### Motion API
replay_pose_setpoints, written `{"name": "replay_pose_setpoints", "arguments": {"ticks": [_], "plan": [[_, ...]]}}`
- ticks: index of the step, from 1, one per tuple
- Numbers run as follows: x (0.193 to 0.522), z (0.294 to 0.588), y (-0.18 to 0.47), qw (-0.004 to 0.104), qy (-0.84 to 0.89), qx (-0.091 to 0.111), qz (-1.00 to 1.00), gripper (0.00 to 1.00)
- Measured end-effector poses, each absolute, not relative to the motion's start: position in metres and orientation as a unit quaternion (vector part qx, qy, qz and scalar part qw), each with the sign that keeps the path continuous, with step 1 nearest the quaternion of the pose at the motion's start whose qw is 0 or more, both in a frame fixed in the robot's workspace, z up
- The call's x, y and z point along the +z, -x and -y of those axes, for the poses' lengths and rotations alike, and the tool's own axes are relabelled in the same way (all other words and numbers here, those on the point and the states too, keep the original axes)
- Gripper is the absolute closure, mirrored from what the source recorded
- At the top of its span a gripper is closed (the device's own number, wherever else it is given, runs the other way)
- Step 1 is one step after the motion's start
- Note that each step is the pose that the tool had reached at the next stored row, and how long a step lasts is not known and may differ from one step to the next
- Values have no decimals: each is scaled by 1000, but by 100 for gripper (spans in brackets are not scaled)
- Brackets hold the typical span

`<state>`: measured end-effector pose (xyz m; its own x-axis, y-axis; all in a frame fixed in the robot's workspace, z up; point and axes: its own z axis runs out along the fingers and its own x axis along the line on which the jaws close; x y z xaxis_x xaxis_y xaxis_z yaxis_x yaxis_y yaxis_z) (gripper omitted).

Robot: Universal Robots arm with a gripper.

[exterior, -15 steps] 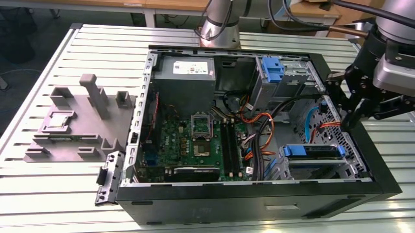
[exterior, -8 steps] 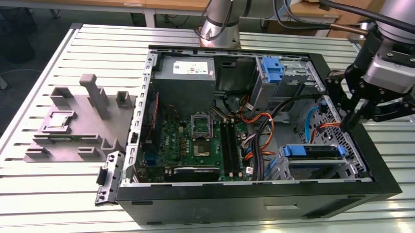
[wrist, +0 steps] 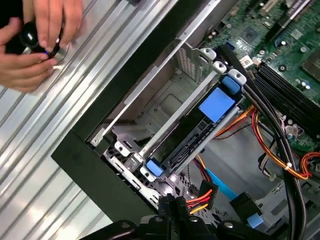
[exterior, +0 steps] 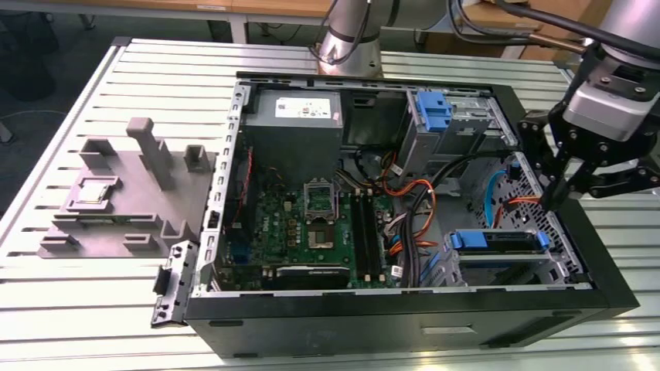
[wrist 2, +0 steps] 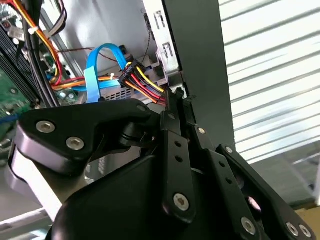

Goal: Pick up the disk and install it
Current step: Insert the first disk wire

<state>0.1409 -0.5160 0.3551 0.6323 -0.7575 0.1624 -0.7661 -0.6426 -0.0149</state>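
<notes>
Inside the open computer case (exterior: 407, 309), just below my jaws, the disk (exterior: 495, 241) sits in its drive cage (wrist: 150, 135), blue rails showing. My gripper (exterior: 552, 202) hangs over the case's edge with jaws nearly together, holding something thin. Near my jaws lies a bundle of coloured power wires (wrist 2: 142, 82). Well apart, hands (wrist: 35, 40) hold a small black object over the bench (exterior: 93, 309).

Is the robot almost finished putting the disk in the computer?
Looks nearly done: the disk with its blue rails already sits in the drive cage of the computer case. The gripper holds something thin, fingers nearly together, by the case's side wall. Whether it's clicked in fully, I can't tell.
</notes>
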Motion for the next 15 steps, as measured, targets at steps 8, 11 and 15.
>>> {"name": "replay_pose_setpoints", "arguments": {"ticks": [8, 11, 15], "plan": [[354, 516, -141, 33, -870, 75, 486, 83], [354, 516, -141, 35, -857, 74, 509, 83], [354, 516, -141, 38, -837, 73, 541, 83]]}}
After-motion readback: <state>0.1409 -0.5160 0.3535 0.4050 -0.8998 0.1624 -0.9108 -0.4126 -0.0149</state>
